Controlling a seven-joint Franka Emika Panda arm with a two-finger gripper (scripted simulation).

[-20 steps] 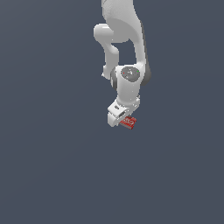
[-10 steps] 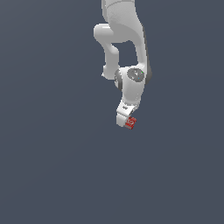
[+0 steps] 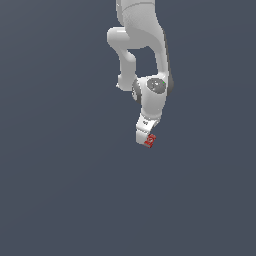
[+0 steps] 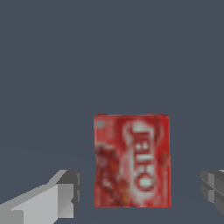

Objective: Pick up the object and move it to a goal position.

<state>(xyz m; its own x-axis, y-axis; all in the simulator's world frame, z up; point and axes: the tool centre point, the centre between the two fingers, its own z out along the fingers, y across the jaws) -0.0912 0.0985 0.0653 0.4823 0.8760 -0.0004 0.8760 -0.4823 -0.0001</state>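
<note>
Wrist view: the red block (image 4: 131, 160) lies on the grey floor (image 4: 109, 57) directly beneath the gripper (image 4: 140, 192), between its spread fingers (image 4: 65, 192), a gap showing each side. Its long axis runs crosswise to the line joining them, so I judge they would close across the short width.

Simulated test scene, not a real room. Flat, uniform slate-grey ground (image 3: 60, 190) fills both views; no walls or furniture. White robot arm (image 3: 145, 60) rendered smooth, plastic-looking. Red box (image 4: 131, 159) shows blurry printed texture.
</note>
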